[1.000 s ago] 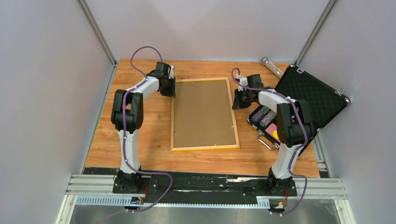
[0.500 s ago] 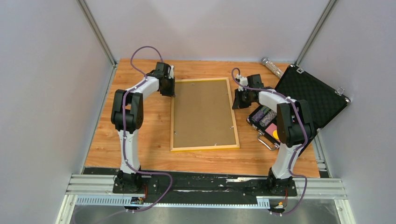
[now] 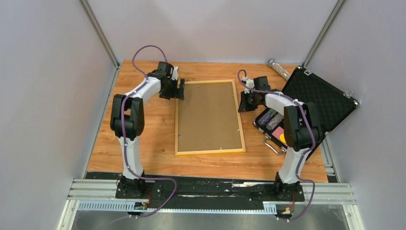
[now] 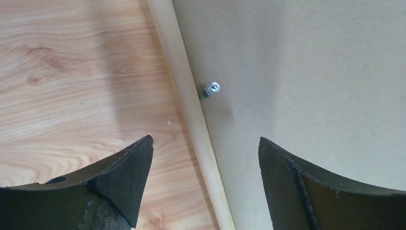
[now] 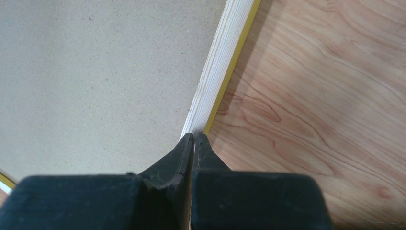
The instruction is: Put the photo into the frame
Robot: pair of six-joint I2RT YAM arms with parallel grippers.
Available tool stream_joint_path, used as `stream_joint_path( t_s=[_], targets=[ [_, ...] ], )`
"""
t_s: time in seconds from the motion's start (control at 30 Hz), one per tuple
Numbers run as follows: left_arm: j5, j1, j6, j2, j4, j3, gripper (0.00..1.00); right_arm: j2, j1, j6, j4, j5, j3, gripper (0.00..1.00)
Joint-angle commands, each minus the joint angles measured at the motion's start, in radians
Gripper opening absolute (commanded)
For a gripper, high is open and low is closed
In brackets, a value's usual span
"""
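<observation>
The frame (image 3: 176, 125) lies face down in the middle of the table, its brown backing board (image 3: 208, 117) up and small clips along its edges. The photo is hidden. My left gripper (image 3: 181, 89) is open near the frame's far left corner. In the left wrist view its fingertips (image 4: 143, 153) straddle the pale left rail (image 4: 179, 72), close to a metal clip (image 4: 210, 89). My right gripper (image 3: 242, 103) is shut at the far part of the right rail. In the right wrist view, that gripper (image 5: 195, 136) points its tips at the rail (image 5: 222, 57), with nothing visible between them.
An open black foam-lined case (image 3: 318, 98) stands at the right edge of the table, with small items (image 3: 272, 120) in its lower half. A clear cylinder (image 3: 278, 68) lies at the back right. Grey walls close in on three sides.
My left gripper has opened wide and risen a little, over the frame's left rail. The right arm and the frame have not moved.
</observation>
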Motion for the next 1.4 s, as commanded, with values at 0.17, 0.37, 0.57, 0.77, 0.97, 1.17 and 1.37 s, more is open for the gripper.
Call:
stream_joint_path(
  t_s=[0.17, 0.37, 0.57, 0.77, 0.97, 1.17, 1.37],
  targets=[
    [0.168, -0.004, 0.116, -0.243, -0.104, -0.141, 0.91, 0.032, -0.002, 0.029, -0.057, -0.012, 0.004, 0.0],
    [0.203, -0.005, 0.178, -0.324, -0.14, -0.238, 0.91, 0.023, -0.003, 0.029, -0.051, -0.015, 0.005, 0.06],
    [0.176, -0.004, 0.219, -0.385, -0.129, -0.283, 0.91, -0.028, -0.005, 0.059, -0.029, -0.028, -0.012, 0.38],
    [0.176, -0.005, 0.22, -0.394, -0.121, -0.297, 0.91, -0.017, -0.003, 0.067, -0.024, -0.028, 0.003, 0.42],
    [0.183, -0.005, 0.213, -0.385, -0.117, -0.303, 0.91, 0.035, -0.001, 0.073, -0.025, -0.015, 0.045, 0.37],
    [0.184, -0.005, 0.216, -0.39, -0.118, -0.307, 0.91, 0.072, 0.013, 0.08, -0.026, 0.031, 0.069, 0.31],
    [0.183, -0.005, 0.22, -0.408, -0.109, -0.326, 0.91, 0.093, 0.028, 0.084, -0.026, 0.084, 0.08, 0.21]
  ],
)
